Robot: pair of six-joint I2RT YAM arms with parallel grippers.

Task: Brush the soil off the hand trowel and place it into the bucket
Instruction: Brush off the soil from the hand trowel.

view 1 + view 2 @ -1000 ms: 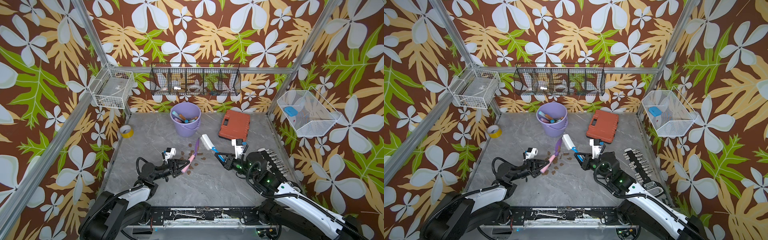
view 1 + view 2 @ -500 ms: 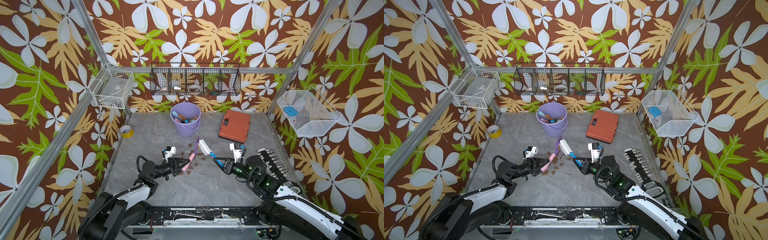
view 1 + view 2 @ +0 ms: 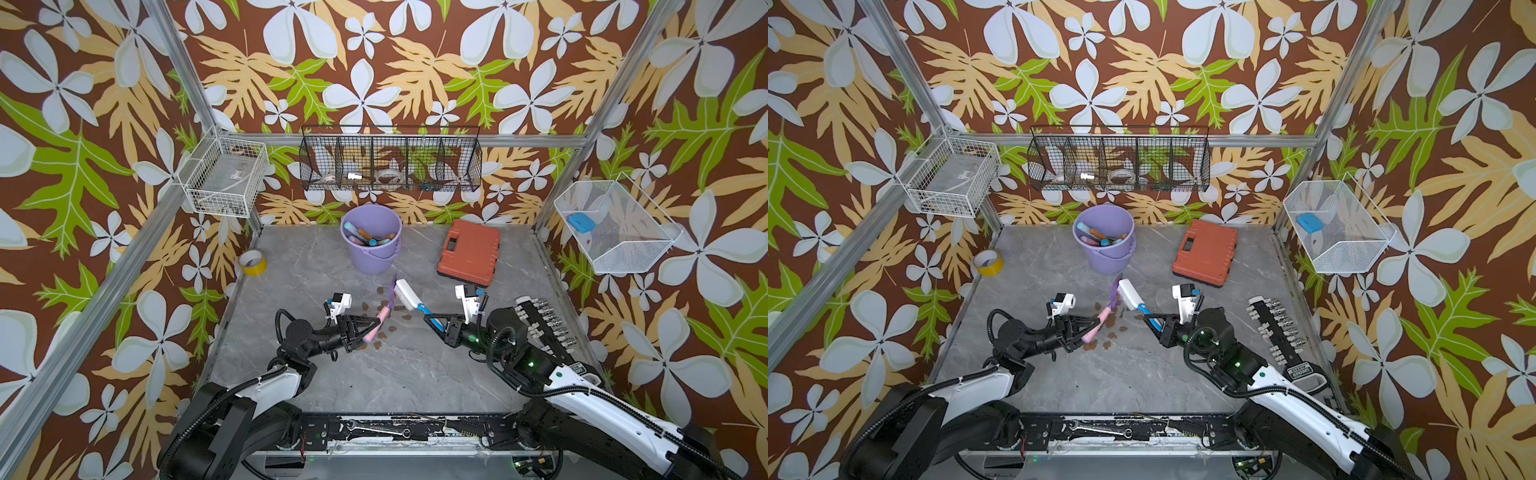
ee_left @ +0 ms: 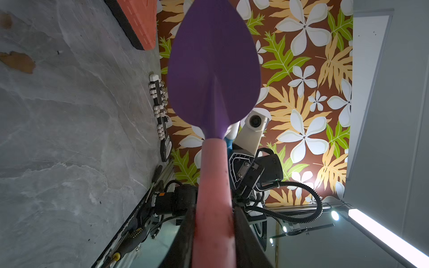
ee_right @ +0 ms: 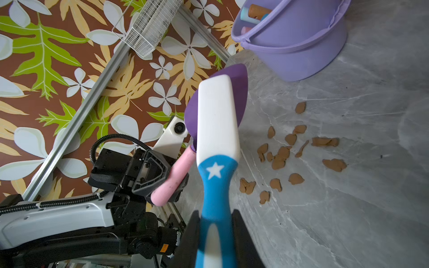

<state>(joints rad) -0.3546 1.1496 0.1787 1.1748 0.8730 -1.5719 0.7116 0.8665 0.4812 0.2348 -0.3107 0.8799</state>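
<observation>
My left gripper is shut on the pink handle of the hand trowel, whose purple blade points toward the bucket. My right gripper is shut on the blue handle of a white brush. The brush head lies against the trowel blade. Brown soil blobs are scattered on the grey table under and beside the trowel. The lavender bucket stands at the back with several tool handles in it.
An orange tool case lies at the back right. A socket rail sits along the right edge beside my right arm. A yellow tape roll rests at the back left. Wire baskets hang on the walls.
My right gripper has drawn the brush down and back along the trowel blade, toward the front. The left gripper and the trowel have stayed nearly still.
</observation>
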